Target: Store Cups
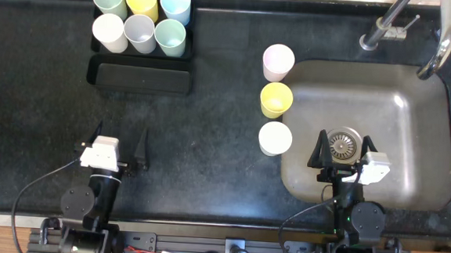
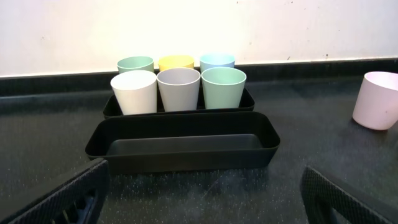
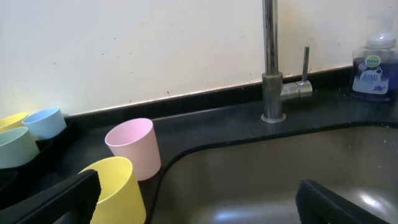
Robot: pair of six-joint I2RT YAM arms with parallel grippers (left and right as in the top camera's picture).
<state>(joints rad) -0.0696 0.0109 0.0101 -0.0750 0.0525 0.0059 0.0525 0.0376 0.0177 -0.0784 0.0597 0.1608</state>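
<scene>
Both arms sit low near their bases. The left gripper (image 1: 119, 144) hangs with its jaws spread wide and nothing between them, facing the 2 black trays. The right gripper (image 1: 343, 149) is just as wide apart and empty, over the sink (image 1: 403, 114). 3 loose cups line the counter (image 1: 208, 157) just beside the sink's left rim: pink cup (image 1: 278, 61), yellow cup (image 1: 276, 99), white cup (image 1: 275, 138). All are upright, mouths up, plain smooth tapered tumblers. The far tray (image 1: 140, 54) holds 6 cups in 2 rows of 3, so it looks full. The empty tray (image 1: 139, 78) in front of it looks like the home for those 3.
</scene>
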